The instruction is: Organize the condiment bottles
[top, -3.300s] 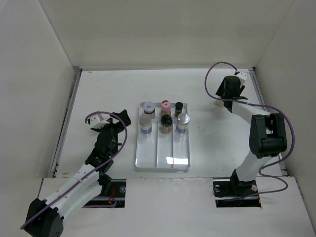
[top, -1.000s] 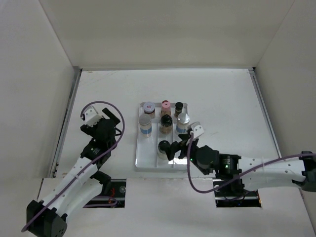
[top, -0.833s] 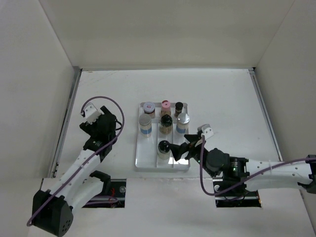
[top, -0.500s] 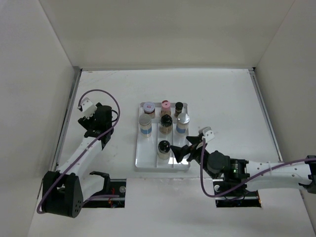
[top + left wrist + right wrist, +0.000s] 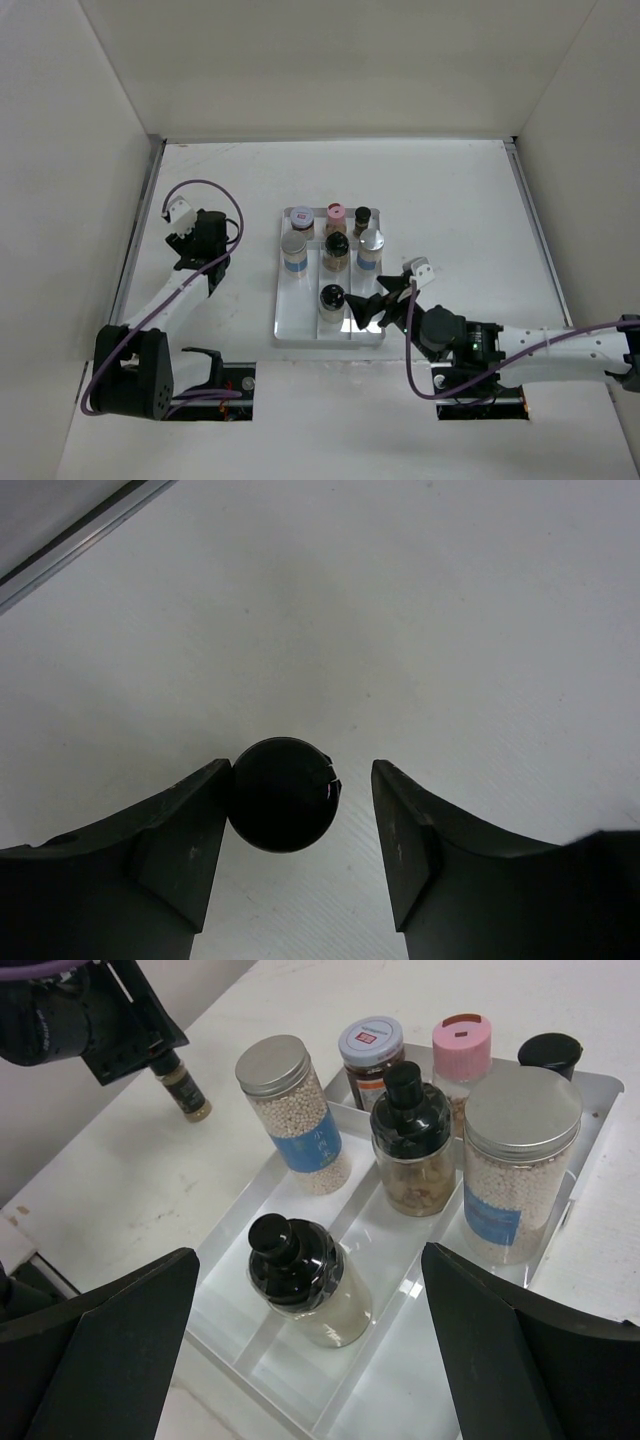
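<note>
grip on the small bottle looks like the step in hand: it stands upright on the worktop, well left of the tray that holds the other bottles. the left end effector straddles its black cap with the jaws apart, one finger touching the cap and the other off it by a gap, so nothing is clamped yet. better to centre on the cap before squeezing, so the narrow bottle is not pushed over. the right end effector hangs spread wide over the tray's near end, holding nothing. from the left wrist the cap hides the bottle's body, from above the arm covers it, and any label is unreadable
</note>
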